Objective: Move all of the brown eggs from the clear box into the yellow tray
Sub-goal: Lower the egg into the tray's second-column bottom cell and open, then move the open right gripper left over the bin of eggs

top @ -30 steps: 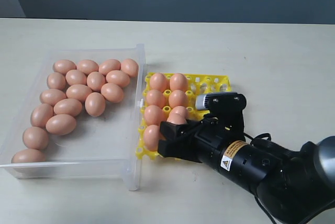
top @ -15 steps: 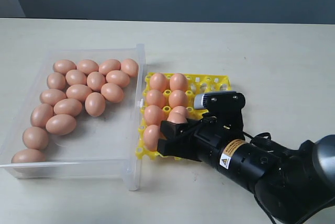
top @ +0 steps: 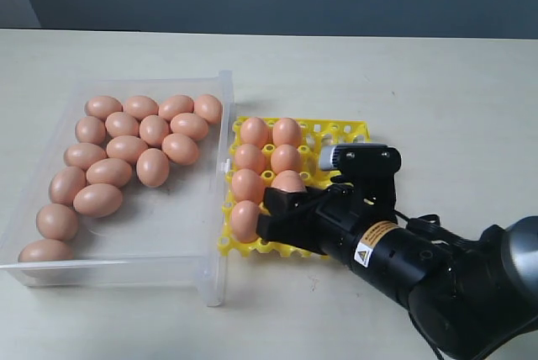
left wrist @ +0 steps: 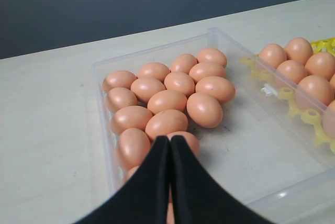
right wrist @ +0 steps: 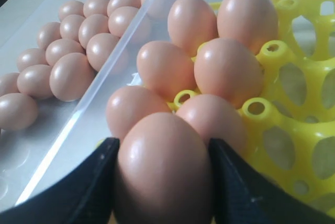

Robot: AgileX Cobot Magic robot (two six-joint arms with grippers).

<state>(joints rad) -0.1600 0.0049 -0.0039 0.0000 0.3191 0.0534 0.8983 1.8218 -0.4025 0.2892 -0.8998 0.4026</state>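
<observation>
Several brown eggs (top: 126, 148) lie in the clear box (top: 225, 124) on the left. The yellow tray (top: 346, 133) beside it holds several more eggs (top: 250, 158) in its two columns nearest the box. My right gripper (top: 269, 217) hangs low over the tray's front edge, shut on a brown egg (right wrist: 165, 171) between its black fingers (right wrist: 99, 182); the arm largely hides that egg in the exterior view. My left gripper (left wrist: 170, 139) is shut and empty in front of the near end of the box (left wrist: 246, 150).
Box and tray sit side by side on a beige table (top: 445, 82) with a dark wall behind. The tray's cups (right wrist: 309, 77) away from the box hold nothing. The box's tall clear wall (right wrist: 131, 51) stands right beside the filled cups.
My right gripper has shifted slightly to the right over the tray's front, still shut on its egg. The eggs in the box have not moved.
</observation>
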